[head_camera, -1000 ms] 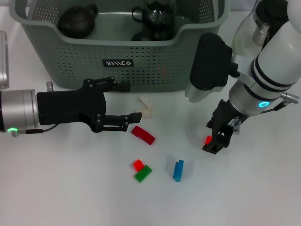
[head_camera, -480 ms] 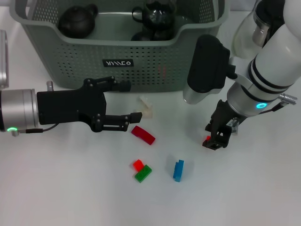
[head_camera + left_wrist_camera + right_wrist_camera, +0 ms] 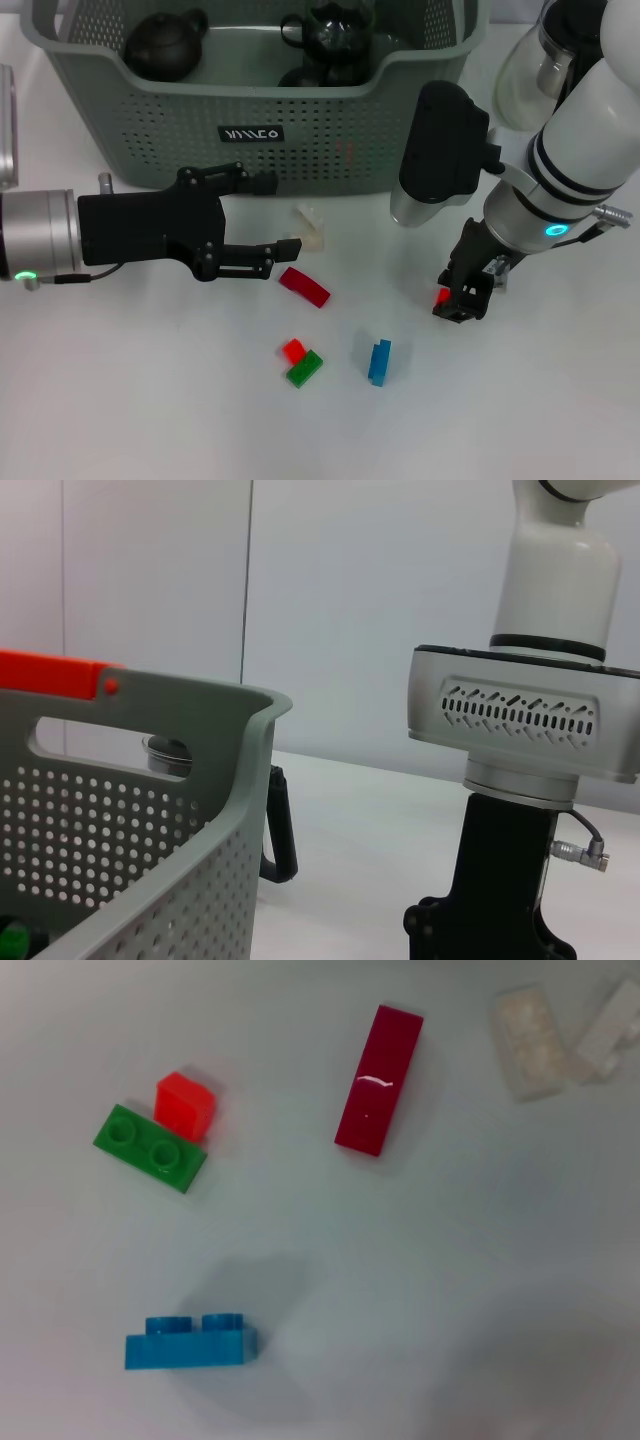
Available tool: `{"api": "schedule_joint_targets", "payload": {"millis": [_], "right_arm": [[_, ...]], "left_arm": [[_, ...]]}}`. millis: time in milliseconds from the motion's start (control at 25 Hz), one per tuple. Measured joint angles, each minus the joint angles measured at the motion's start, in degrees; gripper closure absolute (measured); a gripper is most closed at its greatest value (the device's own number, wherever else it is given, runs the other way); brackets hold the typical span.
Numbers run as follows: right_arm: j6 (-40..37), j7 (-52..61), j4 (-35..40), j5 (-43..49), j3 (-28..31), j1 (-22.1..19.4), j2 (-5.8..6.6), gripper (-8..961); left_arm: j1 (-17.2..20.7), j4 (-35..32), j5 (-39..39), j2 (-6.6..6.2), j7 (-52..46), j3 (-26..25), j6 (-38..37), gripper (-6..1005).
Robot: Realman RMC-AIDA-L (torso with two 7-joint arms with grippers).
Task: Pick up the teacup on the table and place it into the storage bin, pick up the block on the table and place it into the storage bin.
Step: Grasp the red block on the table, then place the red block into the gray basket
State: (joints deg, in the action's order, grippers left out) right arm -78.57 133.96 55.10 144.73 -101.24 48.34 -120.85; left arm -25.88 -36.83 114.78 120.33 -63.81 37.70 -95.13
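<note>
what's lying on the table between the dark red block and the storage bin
In the head view, pale translucent blocks lie between the dark red block and the storage bin. The left gripper hangs beside them.

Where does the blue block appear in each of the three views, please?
Head view: the blue block lies on the table, low in the middle, right of the green block.
Left wrist view: not in it.
Right wrist view: the blue block is low on the left.
Shared landmark: the green block touching a small red block, seen in the head and right wrist views.
</note>
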Motion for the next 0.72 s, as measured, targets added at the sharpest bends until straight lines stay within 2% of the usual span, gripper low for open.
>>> {"api": "schedule_joint_targets", "payload": {"millis": [200,480,600,720], "right_arm": [[0.2,0.0,0.0,-0.1,-0.3,0.0,0.00,549],[-2.7,1.2,5.3,0.3,0.3,-1.3,0.43,739],[-8.7,1.9,11.7,0.4,4.0,-1.7,0.71,757],[-18.3,2.6,20.3,-1.1,12.3,-1.2,0.45,758]], "left_arm": [[0.0,0.0,0.0,0.04,0.0,0.0,0.0,162],[0.3,0.0,0.0,-0.16,-0.1,0.0,-0.3,162],[0.3,0.0,0.0,-0.46,-0.3,0.0,-1.0,162],[0.3,-0.1,0.0,-0.62,-0.3,0.0,-1.3,163]]}}
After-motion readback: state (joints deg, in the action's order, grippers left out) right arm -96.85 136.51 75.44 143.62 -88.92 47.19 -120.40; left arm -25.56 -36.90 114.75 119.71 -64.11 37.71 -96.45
